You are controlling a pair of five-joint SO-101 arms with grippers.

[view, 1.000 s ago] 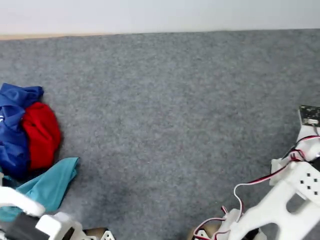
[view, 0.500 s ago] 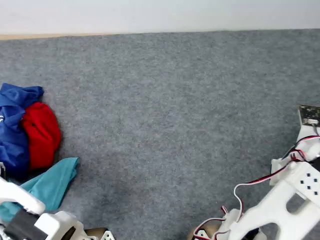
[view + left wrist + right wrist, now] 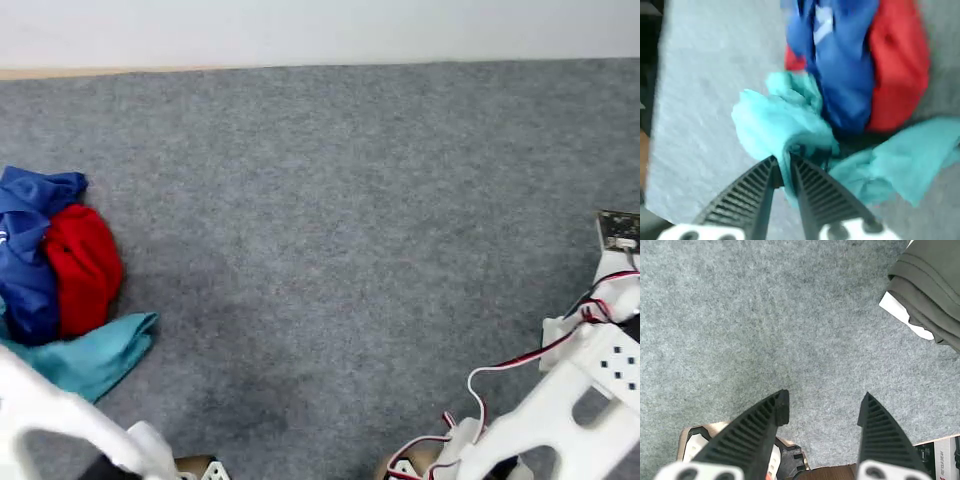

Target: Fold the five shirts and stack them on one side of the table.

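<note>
Left gripper (image 3: 783,170) clamped on teal shirt (image 3: 95,357), left arm (image 3: 50,415) swung in at lower left, cloth shifting, so another pickup looks underway; right gripper (image 3: 822,407) spread wide, idle.

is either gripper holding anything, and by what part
The left gripper is shut on a bunched fold of the crumpled teal fabric shirt. The right gripper hangs open and holds nothing.
</note>
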